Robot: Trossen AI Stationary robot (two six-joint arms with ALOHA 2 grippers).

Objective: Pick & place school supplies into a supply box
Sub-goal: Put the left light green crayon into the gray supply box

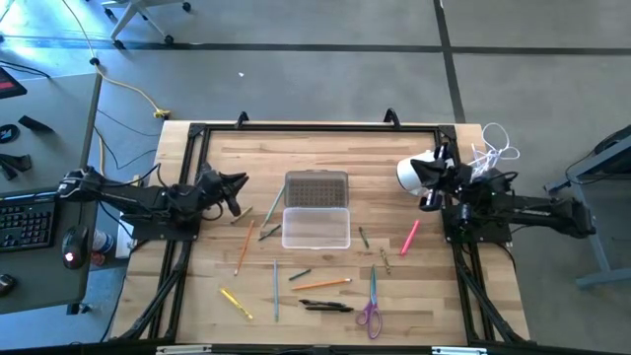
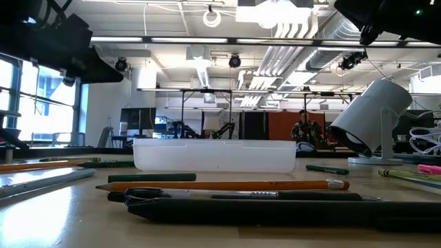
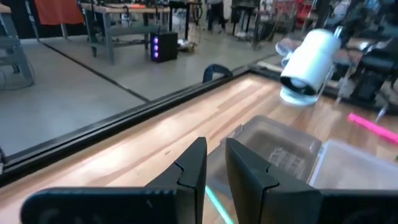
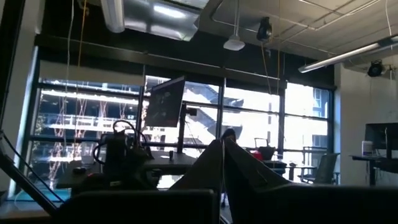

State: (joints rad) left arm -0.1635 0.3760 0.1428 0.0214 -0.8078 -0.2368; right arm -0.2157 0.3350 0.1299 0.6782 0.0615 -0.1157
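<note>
Pink pen (image 1: 409,238), purple-handled scissors (image 1: 370,314)

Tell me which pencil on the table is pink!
The pink one lies by itself on the right side of the table, beside the clear box. The other pens and pencils are orange, yellow, green, light blue or black.

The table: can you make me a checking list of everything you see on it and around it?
Surface: wooden table, black frame.
Job's things: open supply box, nothing visible inside; pencils, pink pen and scissors lie scattered.
Clutter: white cylinder.
Grippers: left tool narrowly open, holding nothing; right tool shut, raised.
Cables: white bundle; yellow cable on floor.
Surroundings: keyboard, mouse, chairs.
</note>
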